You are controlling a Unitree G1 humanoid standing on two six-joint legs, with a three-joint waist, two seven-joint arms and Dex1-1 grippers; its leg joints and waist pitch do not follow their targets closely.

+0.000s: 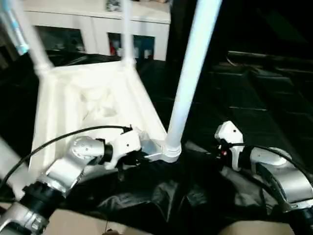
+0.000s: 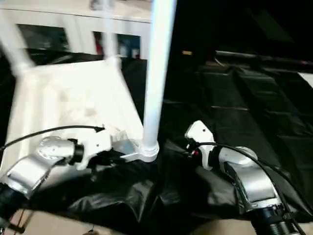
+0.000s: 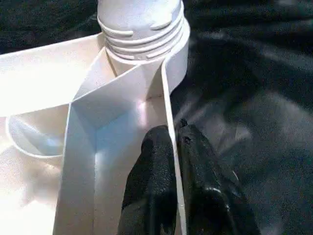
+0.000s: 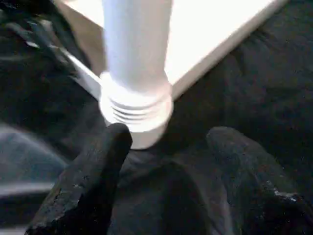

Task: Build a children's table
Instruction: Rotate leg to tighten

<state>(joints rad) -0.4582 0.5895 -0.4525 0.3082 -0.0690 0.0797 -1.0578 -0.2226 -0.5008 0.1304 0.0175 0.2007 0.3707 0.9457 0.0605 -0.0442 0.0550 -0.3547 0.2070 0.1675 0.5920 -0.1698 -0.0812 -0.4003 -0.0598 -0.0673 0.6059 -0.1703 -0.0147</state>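
The children's table (image 1: 93,103) lies upside down on a black sheet, ribbed underside up. Its near leg (image 1: 190,73) stands upright in the corner socket (image 1: 171,149) closest to me. Two more legs (image 1: 34,44) (image 1: 127,34) rise at the far corners. My left gripper (image 3: 172,131) is shut on the thin rim wall of the table top just beside that socket, one finger on each side. My right gripper (image 4: 168,134) stands open low above the sheet, its fingers (image 4: 98,166) apart, with the socket and leg base (image 4: 137,107) just ahead of them, not touching.
A white cabinet (image 1: 98,24) with glass-fronted compartments stands behind the table. The black sheet (image 1: 254,98) covers the ground to the right and is crumpled in front of the table. A tan surface (image 1: 73,223) shows at the near edge.
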